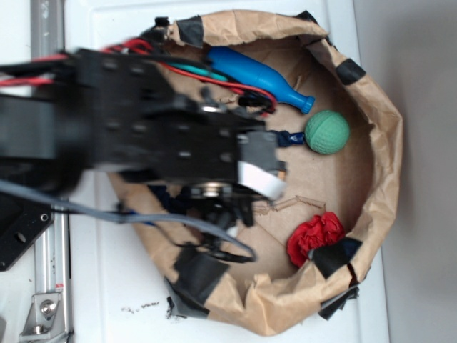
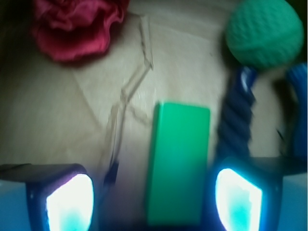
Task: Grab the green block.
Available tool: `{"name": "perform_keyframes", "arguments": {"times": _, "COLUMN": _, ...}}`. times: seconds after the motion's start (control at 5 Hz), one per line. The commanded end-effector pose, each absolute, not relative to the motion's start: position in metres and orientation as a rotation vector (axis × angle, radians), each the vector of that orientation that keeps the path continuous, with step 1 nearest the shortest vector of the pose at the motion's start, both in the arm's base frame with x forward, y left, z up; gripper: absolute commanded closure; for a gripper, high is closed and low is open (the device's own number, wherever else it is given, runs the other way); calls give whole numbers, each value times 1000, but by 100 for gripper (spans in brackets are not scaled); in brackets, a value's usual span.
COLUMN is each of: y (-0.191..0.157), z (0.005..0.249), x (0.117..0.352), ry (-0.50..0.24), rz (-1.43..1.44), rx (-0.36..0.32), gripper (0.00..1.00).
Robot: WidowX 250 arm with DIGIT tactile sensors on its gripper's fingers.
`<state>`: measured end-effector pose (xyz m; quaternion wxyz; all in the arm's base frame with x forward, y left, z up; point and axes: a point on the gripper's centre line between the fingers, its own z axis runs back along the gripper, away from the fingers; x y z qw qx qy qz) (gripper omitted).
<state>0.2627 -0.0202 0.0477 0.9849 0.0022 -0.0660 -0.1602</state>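
Green block (image 2: 177, 166): it lay flat on the brown paper floor of the bag (image 1: 385, 128), directly beneath the wrist camera; in the exterior view the arm hid it.
Gripper (image 2: 154, 197): it hung over the block with its jaws spread wide and nothing in them, one lit pad (image 2: 70, 202) on either side of the bar's near end.
Key relation: the block sat between the pads, though nearer the pad at the right of the wrist view than the other. Its long axis ran away from the camera, roughly across the line on which the jaws would close, so they looked set to meet its long flat sides.
Judged next move: a descent and a close seemed to be what remained; a slight sideways correction might have centred the bar first.
Rope (image 2: 236, 118): a dark blue knotted length lay just beside the block on that crowded side, probably the likeliest thing to snag under a pad.
Green ball (image 2: 263, 33): round and textured, beyond the rope's far end, apart from the block.
Red cloth (image 2: 77, 26): crumpled, well apart, at the far left.
Blue bottle (image 1: 260, 77): against the bag's wall, seen mostly from outside.
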Motion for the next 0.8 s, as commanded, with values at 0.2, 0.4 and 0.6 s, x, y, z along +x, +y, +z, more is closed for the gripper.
{"name": "perform_keyframes", "arguments": {"times": 0.2, "y": -12, "z": 6, "x": 281, "ry": -61, "rz": -368, "rx": 148, "gripper": 0}}
{"name": "perform_keyframes", "arguments": {"times": 0.4, "y": -2, "z": -2, "x": 281, "ry": -33, "rz": -347, "rx": 161, "gripper": 0}}
{"name": "perform_keyframes", "arguments": {"times": 0.6, "y": 9, "z": -9, "x": 277, "ry": -13, "rz": -326, "rx": 160, "gripper": 0}}
